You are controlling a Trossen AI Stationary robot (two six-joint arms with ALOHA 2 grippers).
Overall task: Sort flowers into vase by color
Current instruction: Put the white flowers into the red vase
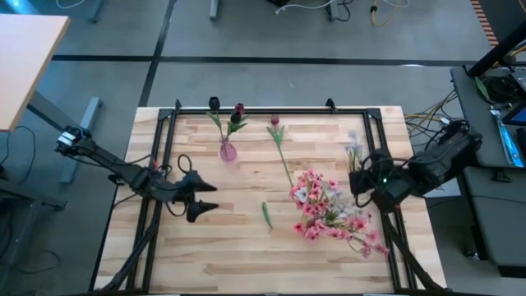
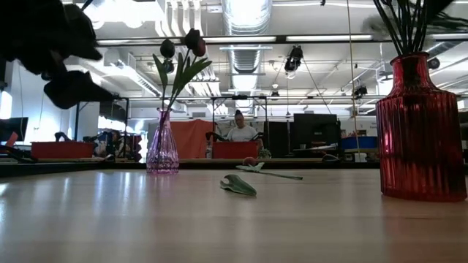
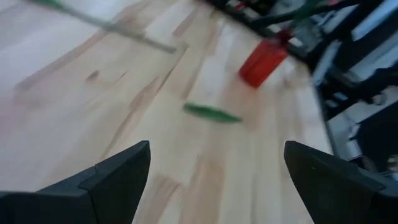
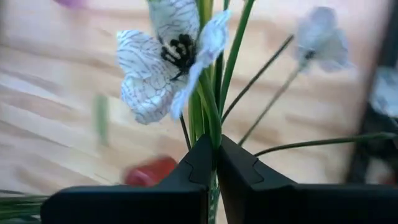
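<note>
The right claw is clamped on a whitish flower's thin, light, bendy stem near the bench's right edge, best pinched low, while the left claw hangs open.

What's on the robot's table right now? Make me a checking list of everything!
Surface: wooden table, black frame around it.
Job's things: pink vase with three tulips; one tulip lying flat; pink spray at the red vase; white flower held by its stem.
Clutter: loose green leaf.
Grippers: left gripper open, empty, above the table; right gripper shut on the white flower.
Cables: wires on the floor.
Surroundings: a person sitting far behind.
</note>
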